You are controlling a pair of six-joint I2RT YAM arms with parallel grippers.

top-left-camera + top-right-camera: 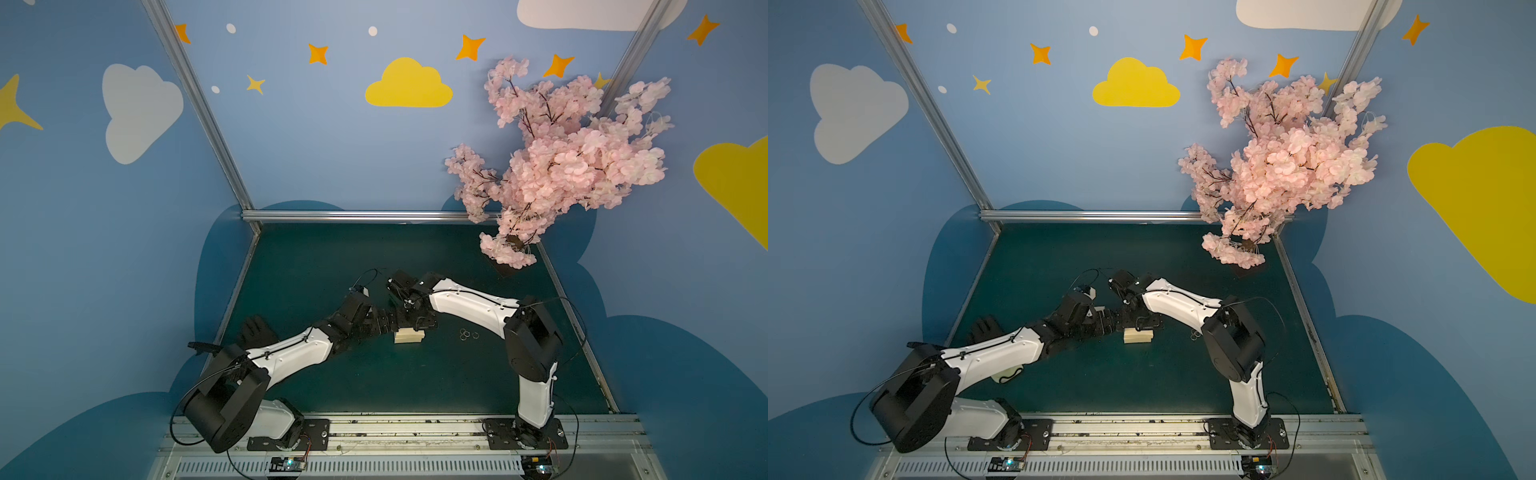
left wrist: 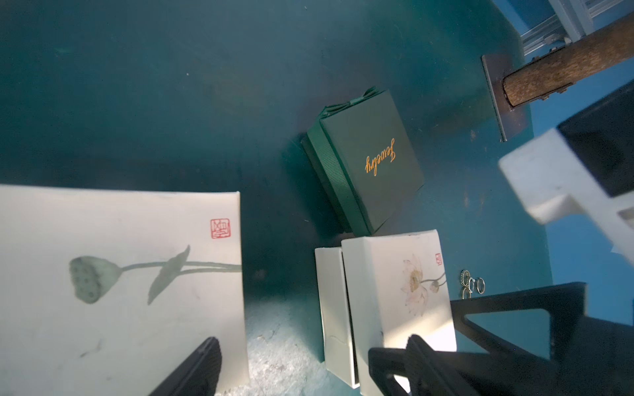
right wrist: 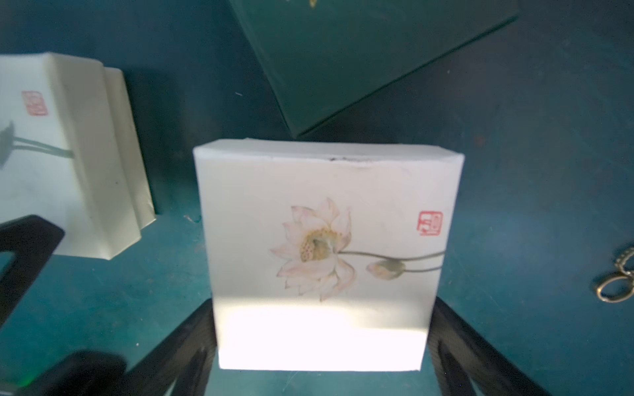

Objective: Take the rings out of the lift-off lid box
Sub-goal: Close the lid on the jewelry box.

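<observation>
**Ana:** Rings (image 2: 472,285), about four tiny thin silvery metal bands: where are they lying?

**Ben:** They are lying in a small cluster on the bare dark teal bench (image 1: 374,374), outside every box. They are sitting just beside the square white card box with a pink lotus painted on its lid (image 3: 326,223), on the right arm's side of it.

**Ana:** Which arm is sitting nearer?

**Ben:** The right gripper (image 3: 324,308) is. It is hanging over the lotus box, so the rings are lying off to its outer side. The job is looking nearly finished.

**Ana:** What are the grippers doing?

**Ben:** The right one's fingers are standing wide apart, flanking the lid's two sides. Whether they are squeezing it, I cannot tell. The left gripper (image 2: 310,339) is spread, pinching nothing, hovering by a white card box with a grey-green seed pod drawn on it (image 2: 103,274).
</observation>
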